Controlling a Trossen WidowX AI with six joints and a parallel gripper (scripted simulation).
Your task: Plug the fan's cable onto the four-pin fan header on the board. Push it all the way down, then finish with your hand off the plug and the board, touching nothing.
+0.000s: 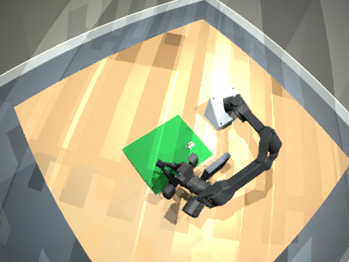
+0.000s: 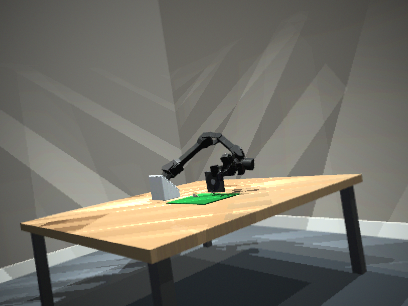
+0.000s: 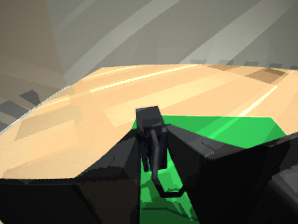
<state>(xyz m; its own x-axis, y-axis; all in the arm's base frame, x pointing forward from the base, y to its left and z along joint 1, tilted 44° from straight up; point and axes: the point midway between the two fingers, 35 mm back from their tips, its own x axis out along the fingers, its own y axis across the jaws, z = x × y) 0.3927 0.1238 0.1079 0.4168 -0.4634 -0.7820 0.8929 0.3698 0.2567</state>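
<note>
The green board lies flat on the table. My gripper is shut on the black plug, which sticks out past the fingertips in the wrist view. The plug's dark cable hangs back between the fingers and bends into a loop. The gripper is over the board's near left part in the top view. Whether the plug touches the board cannot be told. The four-pin header cannot be made out. The fan seems to be the dark square slab standing on edge beside the board.
A small white part sits on the board towards its right corner. The arm rises from a white wedge-shaped base beyond the board's upper right side. The arm's links curve around the fan's right side.
</note>
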